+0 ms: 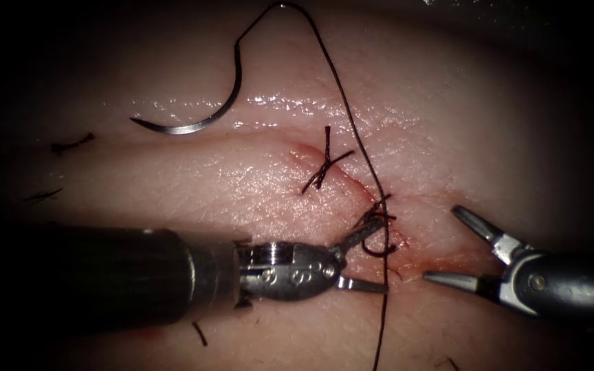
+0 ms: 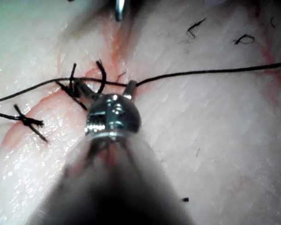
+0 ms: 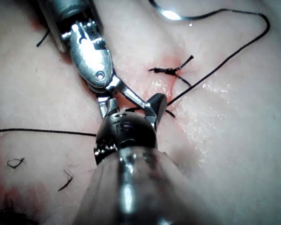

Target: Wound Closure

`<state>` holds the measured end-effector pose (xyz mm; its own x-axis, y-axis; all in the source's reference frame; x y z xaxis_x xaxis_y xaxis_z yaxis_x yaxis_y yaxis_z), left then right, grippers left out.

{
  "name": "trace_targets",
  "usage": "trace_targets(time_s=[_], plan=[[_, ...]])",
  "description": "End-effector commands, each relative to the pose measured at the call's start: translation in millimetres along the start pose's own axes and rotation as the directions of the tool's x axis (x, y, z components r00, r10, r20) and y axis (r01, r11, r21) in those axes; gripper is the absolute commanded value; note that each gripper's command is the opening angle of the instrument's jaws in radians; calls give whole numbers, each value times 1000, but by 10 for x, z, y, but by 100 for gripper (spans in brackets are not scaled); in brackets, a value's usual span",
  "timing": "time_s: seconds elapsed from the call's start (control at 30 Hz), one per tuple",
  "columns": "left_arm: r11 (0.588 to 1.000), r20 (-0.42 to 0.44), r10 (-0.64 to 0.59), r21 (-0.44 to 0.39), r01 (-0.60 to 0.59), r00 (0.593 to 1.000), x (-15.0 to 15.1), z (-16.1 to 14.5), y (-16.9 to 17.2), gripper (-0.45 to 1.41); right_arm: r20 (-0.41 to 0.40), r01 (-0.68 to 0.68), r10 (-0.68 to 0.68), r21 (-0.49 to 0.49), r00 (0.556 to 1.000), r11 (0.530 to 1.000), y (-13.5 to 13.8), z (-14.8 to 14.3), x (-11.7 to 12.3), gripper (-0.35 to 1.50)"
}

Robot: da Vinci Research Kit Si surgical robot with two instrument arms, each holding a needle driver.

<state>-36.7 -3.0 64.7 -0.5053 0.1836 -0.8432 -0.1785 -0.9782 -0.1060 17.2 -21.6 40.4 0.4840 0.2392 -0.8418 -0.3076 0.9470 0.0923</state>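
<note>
The needle [image 1: 197,113] lies free on the tissue [image 1: 448,124], well up-left of the cut [image 1: 352,182], parked clear. Its thread [image 1: 352,117] runs down past the cut. There the left tool [image 1: 366,257], jaws apart, brackets a small loop, gripping nothing. The right tool [image 1: 458,247] waits right of the cut, spread wide, empty.

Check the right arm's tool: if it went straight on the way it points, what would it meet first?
Probably the dark thread running down past the knot, then the left arm's tool. The right arm's tool points left with its jaws open and empty; depth is unclear.
</note>
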Motion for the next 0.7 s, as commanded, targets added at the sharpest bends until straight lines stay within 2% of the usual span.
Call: trace_targets(time_s=[0.03, 0.33, 0.7], plan=[[1000, -6, -2, -8, 2, 1000, -1, 5, 1, 66, -2, 1, -1, 1, 1000, 1000, -4, 8, 0, 115], [999, -12, -22, -24, 22, 1000, 22, -5, 2, 64, -1, 1, -1, -1, 1000, 1000, -5, 10, 0, 115], [999, -13, -25, -28, 25, 1000, 26, -8, 1, 64, -11, 7, -7, 1, 1000, 1000, -12, 20, -3, 115]])
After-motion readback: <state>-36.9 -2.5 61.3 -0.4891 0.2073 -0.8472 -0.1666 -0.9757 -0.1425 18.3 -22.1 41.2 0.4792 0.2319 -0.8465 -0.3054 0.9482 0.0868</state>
